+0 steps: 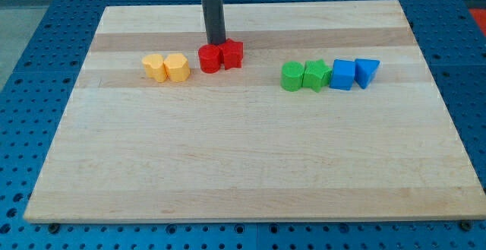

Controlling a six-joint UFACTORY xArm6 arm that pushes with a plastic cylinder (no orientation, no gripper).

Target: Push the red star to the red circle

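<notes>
My tip (217,43), a bare upright rod with no jaws to open or close, stands just behind the touching red circle (209,58) and red star (232,54), far on the board (243,166).

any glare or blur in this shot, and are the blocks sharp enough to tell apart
Camera view: even, soft lighting, no strong glare on the wooden board; only faint shadows under blocks. Red circle and red star look sharp, touching, my tip just behind them. No evident blur.

A wooden board (250,166) carries yellow, red, green and blue blocks.
</notes>
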